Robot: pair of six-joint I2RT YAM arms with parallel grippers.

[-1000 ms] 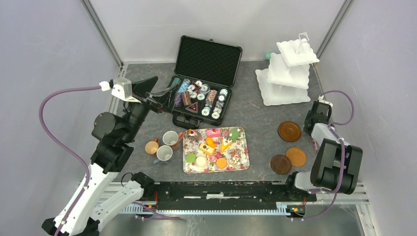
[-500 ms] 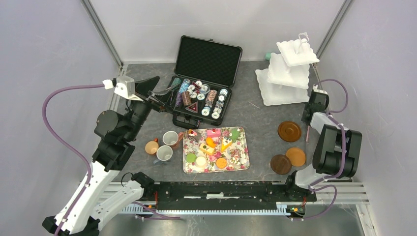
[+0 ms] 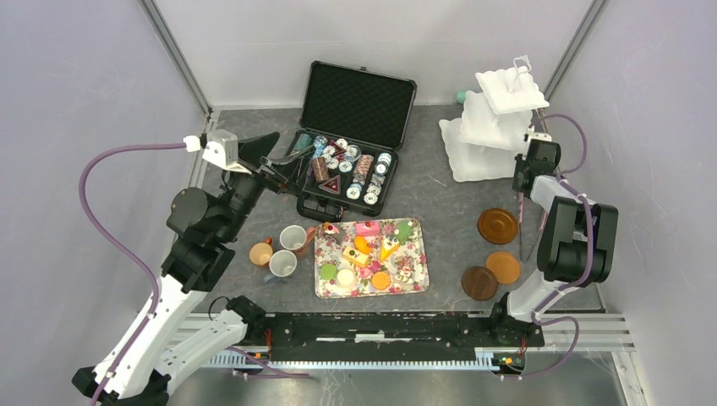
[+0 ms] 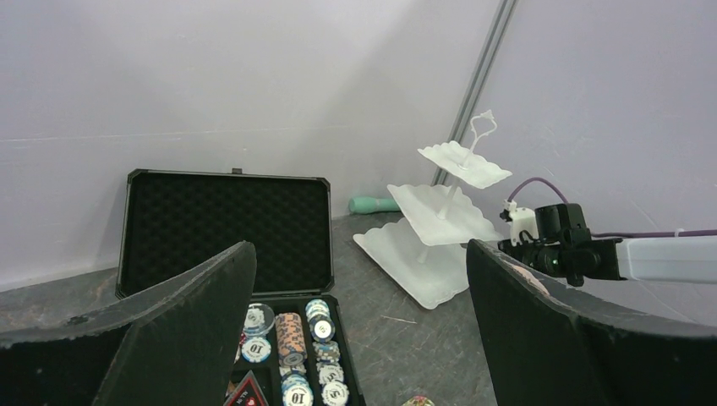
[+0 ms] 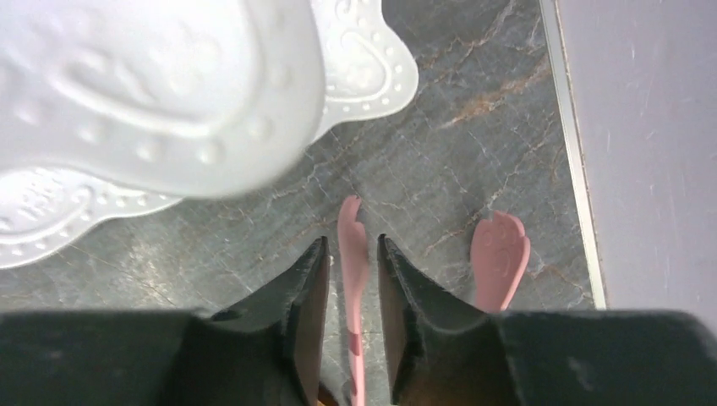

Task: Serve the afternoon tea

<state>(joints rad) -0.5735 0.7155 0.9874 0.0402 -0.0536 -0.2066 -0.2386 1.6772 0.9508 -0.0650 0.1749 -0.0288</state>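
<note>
Nearest on the grey table (image 3: 440, 199), in the middle, lies the floral tray (image 3: 424, 254); the toy cakes (image 3: 367, 250) and macarons (image 3: 328, 271) all sit on it, among them a green, a cream and an orange round piece along the near side and a pink cake (image 3: 367, 227) at the far side. Just left of the tray stand the 3 mugs close together: the orange-brown mug (image 3: 261, 253) most to the left, 1 pale mug (image 3: 282, 266) near and a second pale mug (image 3: 293, 238) a little farther. Well to the right of the tray lie 3 brown discs (image 3: 479, 282), 2 of them near and touching, 1 farther.

Farther back, the left gripper (image 4: 359, 249) hangs above the left end of the open black case (image 3: 359, 106), which holds rows of poker chips (image 3: 351, 173); its fingers are spread wide and nothing is between them.

At the right, the right gripper (image 5: 352, 241) points downward over the table, just beside the near right side of the white 3-tier stand (image 3: 495, 127); its fingers are open either side of 1 arm of the pink tongs (image 5: 499, 249), while the other arm of the tongs stands free to the right. A small green object (image 3: 462, 96) lies behind the stand; what it is I cannot tell.
</note>
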